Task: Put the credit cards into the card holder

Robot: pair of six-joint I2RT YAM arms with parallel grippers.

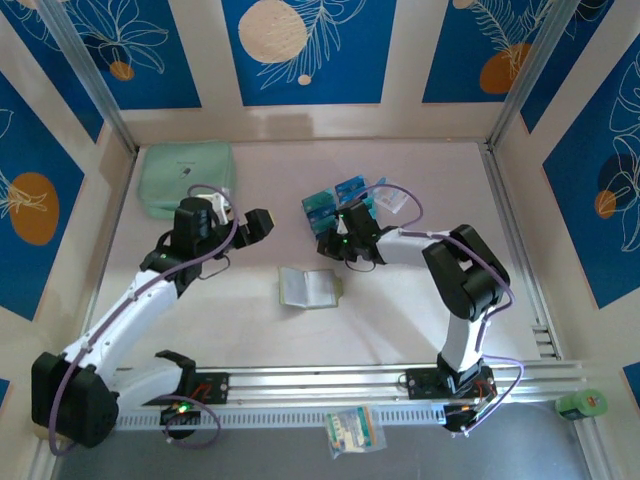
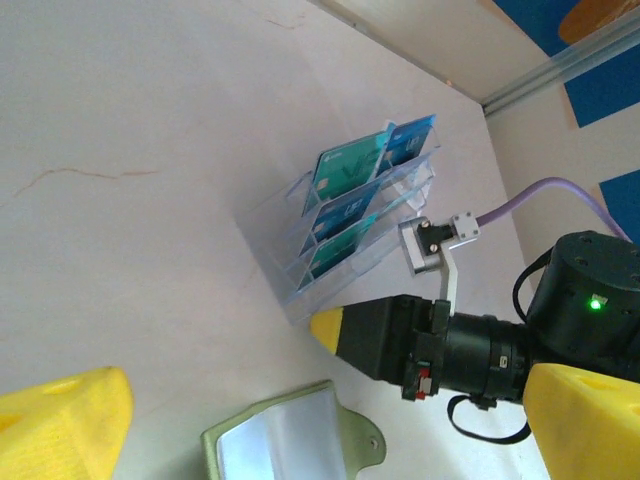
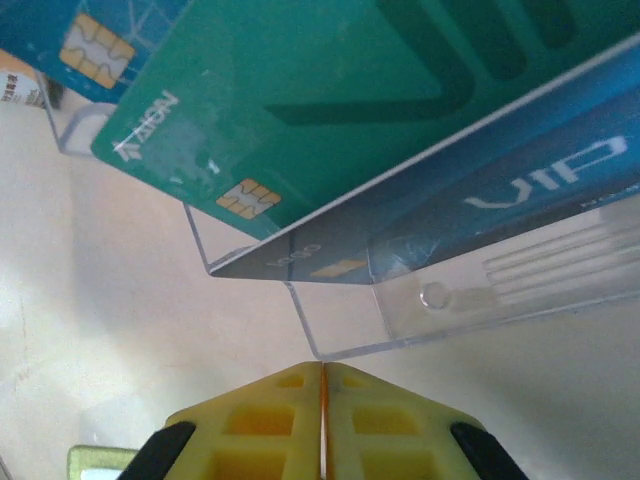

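Several teal and blue credit cards (image 1: 322, 205) (image 2: 345, 170) (image 3: 330, 90) stand in a clear tiered stand (image 1: 345, 203) (image 2: 300, 290) (image 3: 470, 300) at the table's centre-back. The card holder (image 1: 308, 287) (image 2: 290, 440), an olive-green wallet, lies open and flat in front of the stand, pale pockets up. My right gripper (image 1: 333, 235) (image 2: 335, 328) (image 3: 322, 375) is shut, its yellow tips pressed together right at the stand's empty front lip, and no card shows between them. My left gripper (image 1: 245, 240) hangs open to the left of the wallet, its yellow fingers (image 2: 70, 425) wide apart.
A large mint-green pouch (image 1: 187, 178) lies at the back left. A white-and-blue packet (image 1: 390, 200) sits just right of the stand. A small packet (image 1: 352, 432) rests on the front rail and a green roll (image 1: 582, 403) at the far right. Walls enclose the table.
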